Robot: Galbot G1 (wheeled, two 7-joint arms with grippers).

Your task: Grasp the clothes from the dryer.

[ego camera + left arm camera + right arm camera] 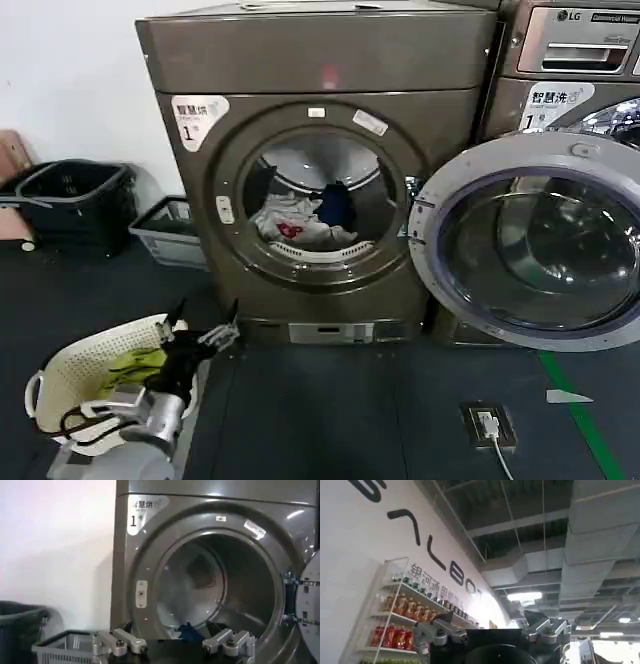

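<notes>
The dryer (320,170) stands against the white wall with its round, silver-rimmed glass door (535,245) swung wide open to the right, in front of the neighbouring LG machine (575,60). The clothes (300,222) lie heaped in the bottom of the drum, pale garments with a small red patch and a dark blue piece towards the back; in the left wrist view a bit of the blue cloth (189,631) peeks over the porthole's lower rim. The left gripper (203,327) is raised low before the dryer's lower left corner, its forearm rising from the floor side and angled up towards the porthole, fingers (120,642) spread apart with nothing between them, well short of the drum. It sits just above a white basket (85,375) holding yellow-green cloth. The right gripper (492,632) points up at the ceiling, its fingers likewise parted and empty.
</notes>
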